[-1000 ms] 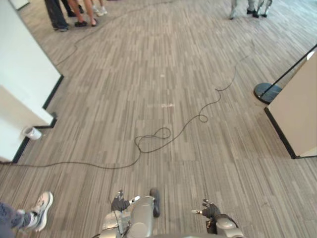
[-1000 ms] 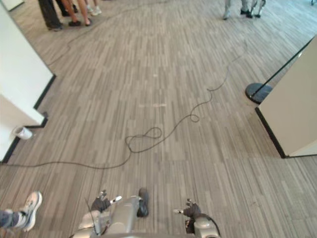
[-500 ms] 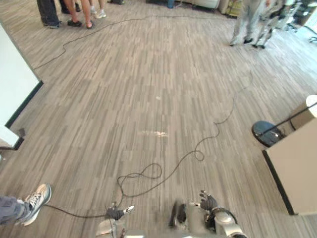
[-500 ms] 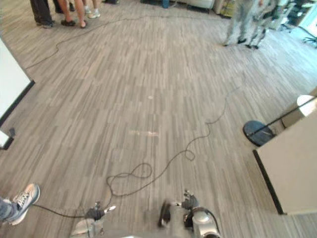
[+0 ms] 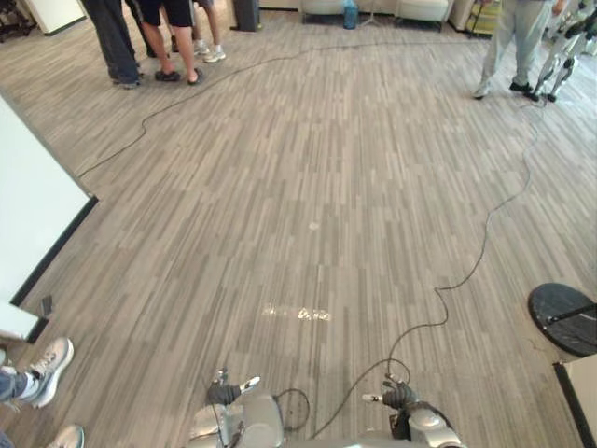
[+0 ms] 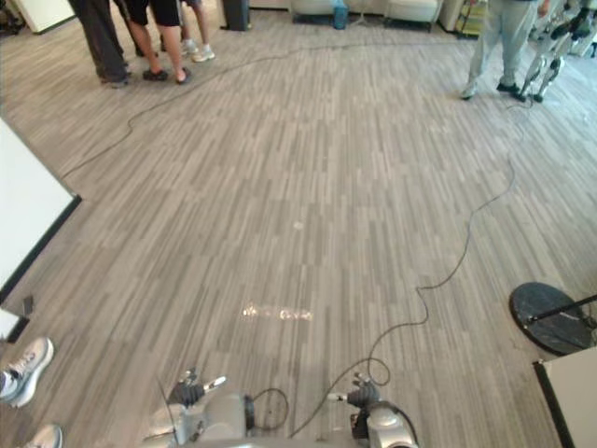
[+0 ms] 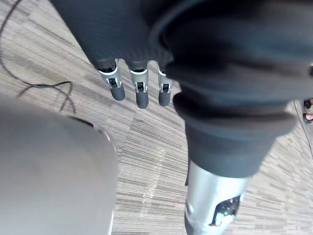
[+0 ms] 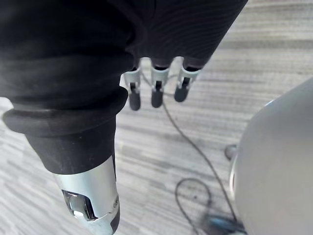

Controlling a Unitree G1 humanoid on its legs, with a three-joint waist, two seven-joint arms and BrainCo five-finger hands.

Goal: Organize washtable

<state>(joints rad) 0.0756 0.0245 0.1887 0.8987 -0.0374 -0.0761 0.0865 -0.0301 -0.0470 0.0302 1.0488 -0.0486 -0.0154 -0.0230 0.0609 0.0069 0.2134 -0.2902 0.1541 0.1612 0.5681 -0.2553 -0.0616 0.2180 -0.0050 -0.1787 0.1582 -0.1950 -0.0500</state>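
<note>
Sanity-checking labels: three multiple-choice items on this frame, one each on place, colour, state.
1. The round base lies on the robot's: A left; B right; C dead ahead.
2. The panel on the left is: A white; B red; C green.
3. The left hand and right hand are: A shut on cloth; B shut on cups; C open.
B: it sits at the eye views' right edge. A: its face is white. C: each wrist view shows straight fingers holding nothing.
</note>
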